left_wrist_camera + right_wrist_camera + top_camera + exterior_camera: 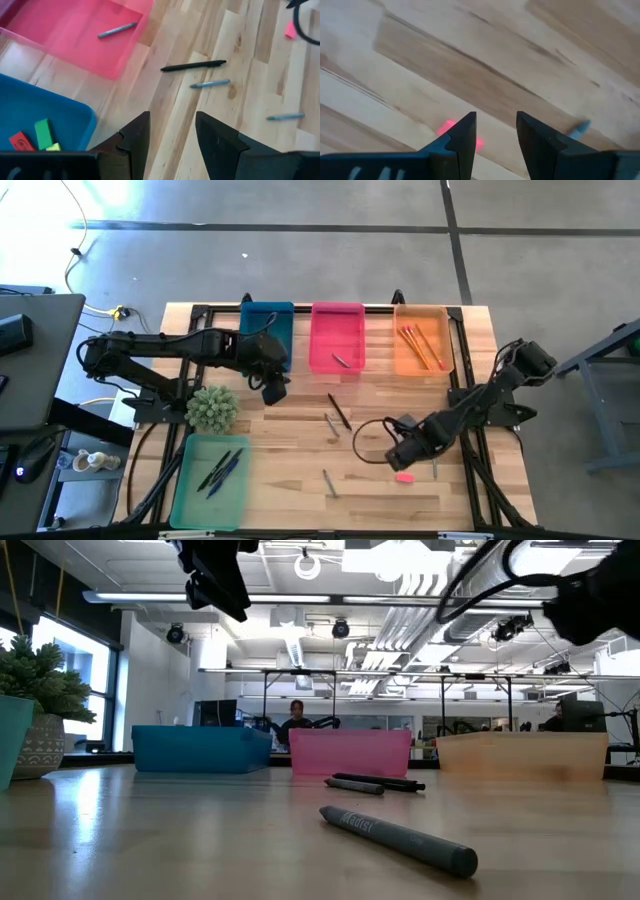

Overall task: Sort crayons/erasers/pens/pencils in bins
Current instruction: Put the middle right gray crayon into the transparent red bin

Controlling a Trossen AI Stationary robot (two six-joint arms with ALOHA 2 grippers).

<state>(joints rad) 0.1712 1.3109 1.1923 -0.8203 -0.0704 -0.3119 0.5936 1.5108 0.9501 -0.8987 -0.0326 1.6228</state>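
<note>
Jaws parted, the right gripper (399,461) is hovering just above a pink eraser (404,476) on the tabletop (290,470); the left gripper (275,391), jaws parted and empty, is hanging beside the blue bin (267,330).

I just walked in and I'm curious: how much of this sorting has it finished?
Mostly done: pencils lie in the orange bin, pens in the green bin, erasers in the blue bin. The open right gripper hovers by a pink eraser. Left: one black pen and grey crayons.

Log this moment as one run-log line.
right tool: open, over pink eraser | left tool: open, empty, near blue bin | black pen, grey crayons loose on table
</note>
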